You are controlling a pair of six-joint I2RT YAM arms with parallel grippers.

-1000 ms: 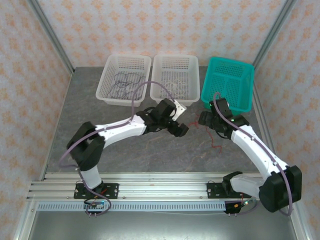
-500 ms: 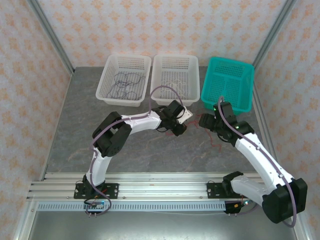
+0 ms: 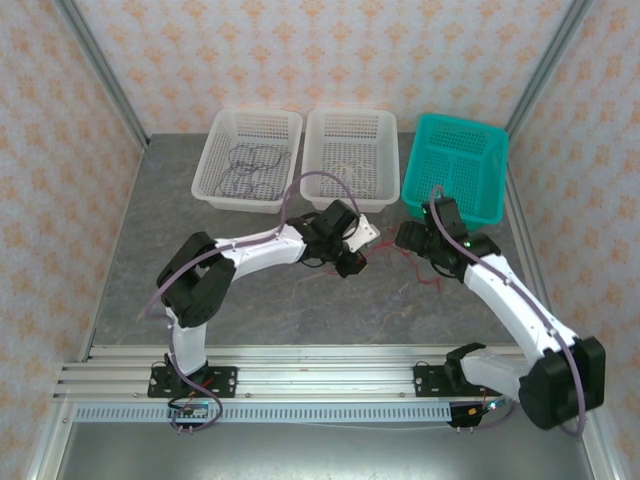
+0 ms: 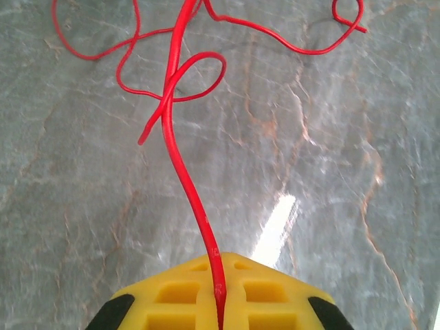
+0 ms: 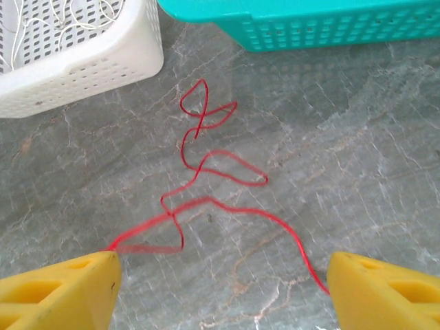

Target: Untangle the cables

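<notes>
A thin red cable (image 4: 180,103) lies in loose loops on the grey table. My left gripper (image 4: 218,267) is shut on one end of it, the wire pinched between the yellow pads (image 4: 175,295). In the top view the left gripper (image 3: 350,262) sits mid-table, and the red cable (image 3: 428,283) trails to the right of it. My right gripper (image 5: 220,289) hovers open over the same red cable (image 5: 206,161), one finger on each side and apart from it. In the top view the right gripper (image 3: 410,240) is near the teal basket. Dark cables (image 3: 250,165) lie in the left white basket, white cables (image 5: 69,17) in the middle one.
Three baskets line the back of the table: a left white basket (image 3: 215,190), a middle white basket (image 3: 330,192) and a teal basket (image 3: 415,190). The middle white basket (image 5: 75,75) and the teal basket (image 5: 309,27) stand just beyond the red cable.
The left arm's elbow swung right and then back left, while its gripper stayed near the table's middle and closed on the red cable. The right gripper has barely shifted.
</notes>
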